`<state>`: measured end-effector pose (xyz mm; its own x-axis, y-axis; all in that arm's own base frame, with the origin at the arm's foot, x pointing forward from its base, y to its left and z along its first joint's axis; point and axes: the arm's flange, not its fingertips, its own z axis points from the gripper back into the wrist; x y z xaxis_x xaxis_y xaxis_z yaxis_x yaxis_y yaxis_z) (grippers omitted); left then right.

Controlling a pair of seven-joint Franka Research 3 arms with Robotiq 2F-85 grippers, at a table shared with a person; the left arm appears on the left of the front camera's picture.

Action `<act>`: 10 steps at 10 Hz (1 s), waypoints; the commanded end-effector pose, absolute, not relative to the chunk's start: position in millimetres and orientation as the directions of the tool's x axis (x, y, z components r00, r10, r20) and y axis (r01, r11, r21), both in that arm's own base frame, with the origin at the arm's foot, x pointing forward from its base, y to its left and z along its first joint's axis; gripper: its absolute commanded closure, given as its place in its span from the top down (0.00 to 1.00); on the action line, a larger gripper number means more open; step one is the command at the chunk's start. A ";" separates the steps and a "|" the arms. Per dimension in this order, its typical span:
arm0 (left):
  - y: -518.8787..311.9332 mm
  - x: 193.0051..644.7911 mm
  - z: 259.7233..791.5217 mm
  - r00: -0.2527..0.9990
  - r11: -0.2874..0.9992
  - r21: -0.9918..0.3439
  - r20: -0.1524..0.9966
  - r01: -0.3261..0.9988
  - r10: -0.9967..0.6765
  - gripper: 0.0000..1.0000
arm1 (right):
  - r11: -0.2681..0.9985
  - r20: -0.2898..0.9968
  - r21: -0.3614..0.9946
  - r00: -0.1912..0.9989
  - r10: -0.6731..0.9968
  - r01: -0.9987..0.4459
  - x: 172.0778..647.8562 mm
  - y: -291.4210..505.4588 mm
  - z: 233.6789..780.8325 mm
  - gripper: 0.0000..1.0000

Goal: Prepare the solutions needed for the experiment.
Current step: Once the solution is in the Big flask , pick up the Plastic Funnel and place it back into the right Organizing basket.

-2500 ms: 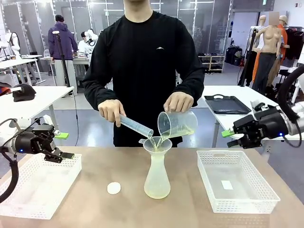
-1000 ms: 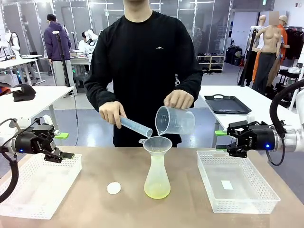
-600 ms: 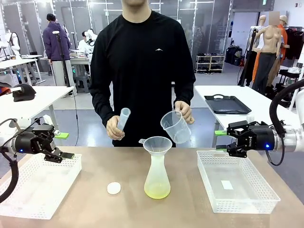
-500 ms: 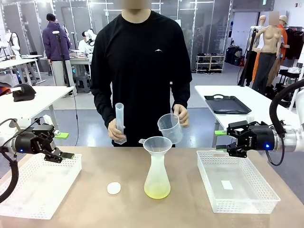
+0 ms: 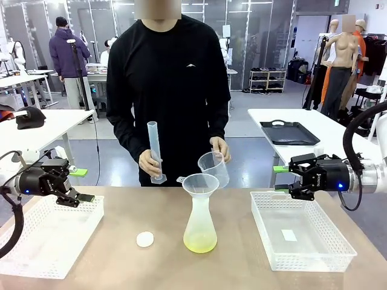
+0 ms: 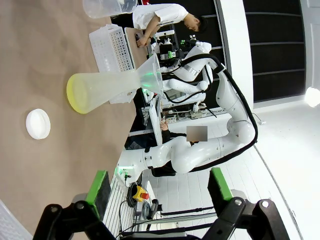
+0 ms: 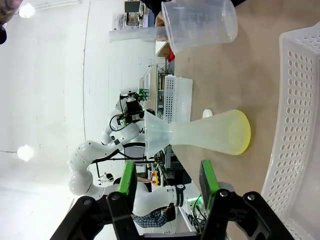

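The solutions (image 5: pixel 200 244) sit as a shallow pale yellow-green layer at the bottom of the frosted flask (image 5: pixel 200 225), which stands mid-table with a funnel (image 5: pixel 200 182) in its neck. A small white cap (image 5: pixel 144 239) lies just beside it on the table. Behind the flask, one of the person's hands (image 5: pixel 149 164) holds a graduated cylinder (image 5: pixel 153 145) upright and the other (image 5: pixel 221 147) holds an empty-looking beaker (image 5: pixel 213 168) clear of the funnel, so I'd say the pouring step is finished.

Out to the flanks: the left gripper (image 5: pixel 81 185) hangs over the left basket (image 5: pixel 42 241) with its fingers spread wide and nothing between them. The right gripper (image 5: pixel 282 179) is above the far rim of the right basket (image 5: pixel 314 248), set narrower but also empty.

Next up, probably clearing away the glassware or lifting off the funnel and capping. Any reach to the flask calls for a careful, level approach, since it is tall and top-heavy with that funnel.
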<state>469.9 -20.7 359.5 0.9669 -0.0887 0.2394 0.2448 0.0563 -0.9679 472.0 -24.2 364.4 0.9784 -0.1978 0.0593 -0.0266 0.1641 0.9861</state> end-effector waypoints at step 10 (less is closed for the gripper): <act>-21.4 470.2 360.7 0.964 0.058 -0.965 0.250 0.256 -0.093 1.00 | 0.497 0.250 0.858 0.950 -0.187 -0.128 440.6 29.9 453.5 0.64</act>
